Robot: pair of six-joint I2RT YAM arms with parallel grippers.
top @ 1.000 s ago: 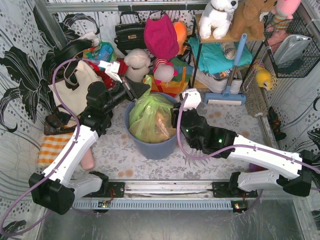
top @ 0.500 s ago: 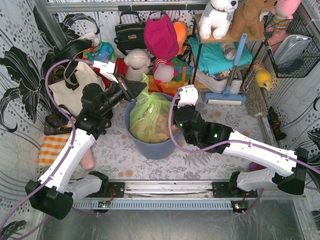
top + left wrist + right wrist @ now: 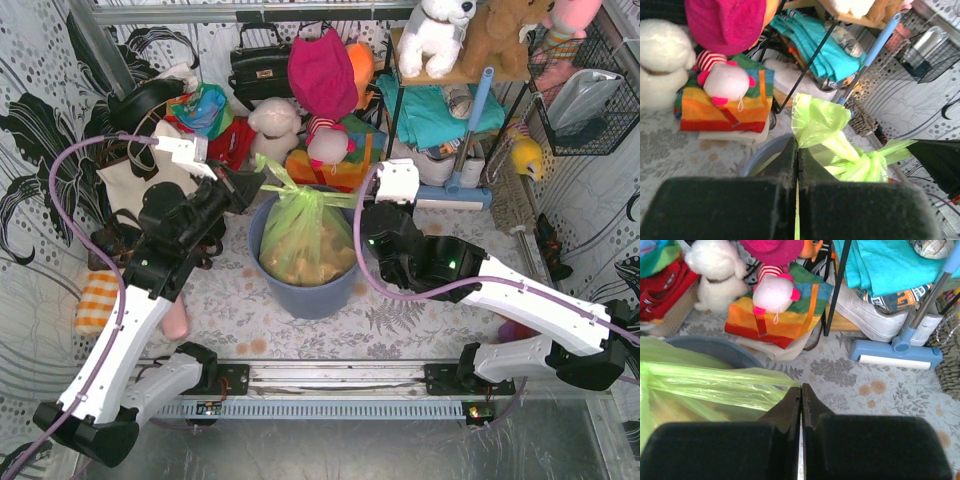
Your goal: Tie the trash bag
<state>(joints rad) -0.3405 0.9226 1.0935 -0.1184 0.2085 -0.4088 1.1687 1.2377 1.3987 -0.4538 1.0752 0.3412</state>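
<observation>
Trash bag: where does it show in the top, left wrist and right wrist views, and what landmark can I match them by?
Top external: the trash bag is at centre frame, sitting in the blue-grey bin.
Left wrist: the bag runs from centre to lower right, its handles bunched together.
Right wrist: the bag fills the left half, pulled taut toward centre.
Shared landmark: the pink-and-white plush toy behind the bin.

Lime-green trash bag (image 3: 305, 240) in bin (image 3: 300, 297), handles stretched sideways.

No writing, label, brand, number or sign is legible on anything in view.
</observation>
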